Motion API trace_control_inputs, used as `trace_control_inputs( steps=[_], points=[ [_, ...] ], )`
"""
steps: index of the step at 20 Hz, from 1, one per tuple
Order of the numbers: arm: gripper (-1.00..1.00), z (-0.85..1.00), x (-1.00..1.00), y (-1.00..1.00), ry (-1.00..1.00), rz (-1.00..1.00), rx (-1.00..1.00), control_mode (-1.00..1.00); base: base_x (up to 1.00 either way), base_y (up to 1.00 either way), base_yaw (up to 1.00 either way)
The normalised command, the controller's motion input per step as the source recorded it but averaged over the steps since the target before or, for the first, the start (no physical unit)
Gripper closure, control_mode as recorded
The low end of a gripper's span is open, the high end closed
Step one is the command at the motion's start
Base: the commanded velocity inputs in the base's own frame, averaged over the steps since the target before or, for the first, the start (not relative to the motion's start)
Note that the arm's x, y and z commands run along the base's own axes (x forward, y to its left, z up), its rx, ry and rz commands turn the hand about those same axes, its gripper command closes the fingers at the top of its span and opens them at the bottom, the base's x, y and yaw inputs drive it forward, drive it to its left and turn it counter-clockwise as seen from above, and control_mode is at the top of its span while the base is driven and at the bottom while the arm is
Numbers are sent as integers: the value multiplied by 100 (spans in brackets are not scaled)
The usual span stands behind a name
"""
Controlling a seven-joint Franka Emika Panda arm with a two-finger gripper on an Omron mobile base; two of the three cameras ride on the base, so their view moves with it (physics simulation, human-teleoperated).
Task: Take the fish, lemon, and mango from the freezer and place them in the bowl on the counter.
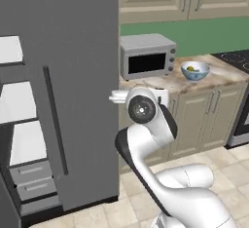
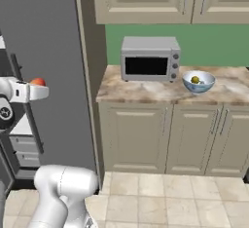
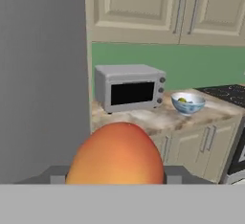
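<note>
Mango (image 3: 117, 153) clamped in the end effector (image 3: 115, 175).

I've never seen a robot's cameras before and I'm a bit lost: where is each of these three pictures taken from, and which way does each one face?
Left base view: sits behind the arm's left, faces the freezer and counter; the white arm rises lower right.
Right base view: sits behind the arm's right, faces the counter's cabinets; the gripper with the mango enters at left.
Hand view: rides on the hand, faces the counter; the mango sits between the fingers.
Shared: all three show the microwave and the bowl with the lemon inside.
</note>
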Motion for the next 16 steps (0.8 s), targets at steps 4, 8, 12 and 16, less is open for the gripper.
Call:
trace_control_inputs(
  steps=[4, 8, 12, 16],
  points=[
    [100, 0, 0, 0, 0, 0, 0, 100, 54, -100, 1],
    [100, 0, 0, 0, 0, 0, 0, 100, 66, -100, 16],
    [100, 0, 0, 0, 0, 0, 0, 100, 72, -100, 20],
    [100, 0, 0, 0, 0, 0, 0, 100, 85, -100, 18]
  ],
)
